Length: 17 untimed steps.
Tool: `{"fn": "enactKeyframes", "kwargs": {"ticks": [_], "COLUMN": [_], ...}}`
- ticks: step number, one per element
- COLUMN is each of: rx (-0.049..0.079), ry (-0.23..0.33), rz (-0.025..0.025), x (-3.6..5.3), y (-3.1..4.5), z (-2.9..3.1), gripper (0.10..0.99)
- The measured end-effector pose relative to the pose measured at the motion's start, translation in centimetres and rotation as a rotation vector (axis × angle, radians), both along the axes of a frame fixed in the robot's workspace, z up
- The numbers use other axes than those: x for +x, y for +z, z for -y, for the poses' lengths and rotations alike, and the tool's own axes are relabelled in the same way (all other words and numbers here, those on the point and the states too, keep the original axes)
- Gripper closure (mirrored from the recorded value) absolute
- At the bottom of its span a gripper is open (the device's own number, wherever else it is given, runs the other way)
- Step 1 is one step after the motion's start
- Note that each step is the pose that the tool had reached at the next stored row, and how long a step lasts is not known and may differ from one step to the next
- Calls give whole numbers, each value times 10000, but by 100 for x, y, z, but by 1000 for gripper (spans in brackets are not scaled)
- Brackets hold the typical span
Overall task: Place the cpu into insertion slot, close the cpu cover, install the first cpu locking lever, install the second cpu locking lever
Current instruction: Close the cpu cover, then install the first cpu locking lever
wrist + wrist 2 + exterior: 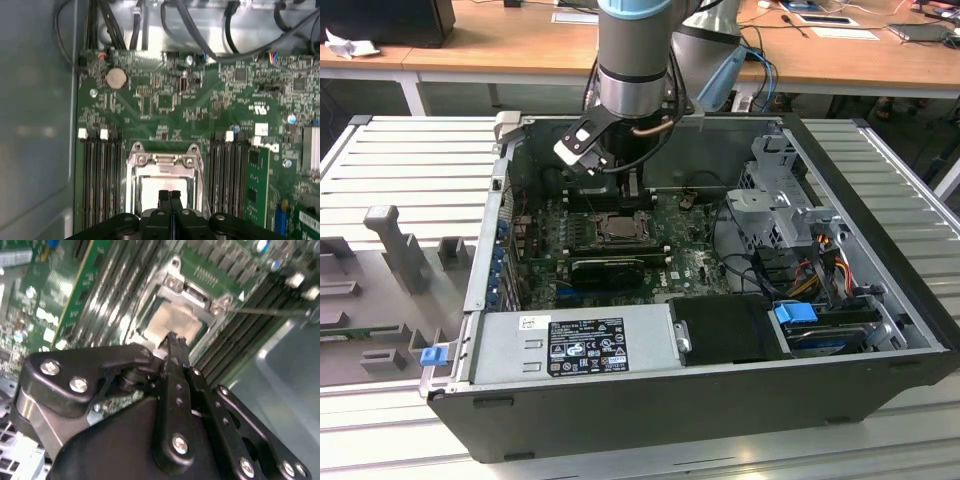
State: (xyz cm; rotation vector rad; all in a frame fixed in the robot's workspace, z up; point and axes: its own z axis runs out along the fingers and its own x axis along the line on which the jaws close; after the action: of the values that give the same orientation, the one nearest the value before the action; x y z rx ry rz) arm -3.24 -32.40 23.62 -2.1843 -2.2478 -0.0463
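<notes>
**Over the insertion slot: jaws clenched above the seated cpu**

Inside the open computer case (pixel 650 410), which lies on a grey slatted worktop (pixel 410 160), the arm (pixel 635 60) reaches down to the green motherboard (pixel 165 100). Its black gripper (pixel 169 196) hangs directly over the insertion slot (pixel 165 173). The jaws are clenched: in the first wrist view the two tips meet with no gap and nothing held between them. Whether the tips touch the chip or stop just above it cannot be told.

The cpu (pixel 149 192) lies flat in the slot. Its pale top shows through the large window of the cpu cover (pixel 131 185), a metal frame that lies down around the chip. Two screw heads sit at the frame's far corners.

Long black memory slots (pixel 100 180) run along both sides of the socket. A round coin cell (pixel 116 78) sits near the board's far edge, with black cables above it.

In the second wrist view a thin metal rod (pixel 270 311) reaches out from one corner of the frame and passes over the memory slots.

In the exterior view a long black expansion card (pixel 605 268) lies just beside the socket on the near side. A grey power supply (pixel 520 345) lines the near wall. A metal drive cage (pixel 780 200) stands at the exterior view's right.
</notes>
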Motion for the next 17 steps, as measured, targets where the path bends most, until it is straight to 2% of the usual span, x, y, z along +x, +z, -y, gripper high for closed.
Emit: {"fn": "enactKeyframes", "kwargs": {"ticks": [9,17], "rx": [2,0], "ry": [1,1], "rz": [0,-2], "x": [-116,-119], "y": [-2,17], "z": [0,1], "gripper": [980,980]}}
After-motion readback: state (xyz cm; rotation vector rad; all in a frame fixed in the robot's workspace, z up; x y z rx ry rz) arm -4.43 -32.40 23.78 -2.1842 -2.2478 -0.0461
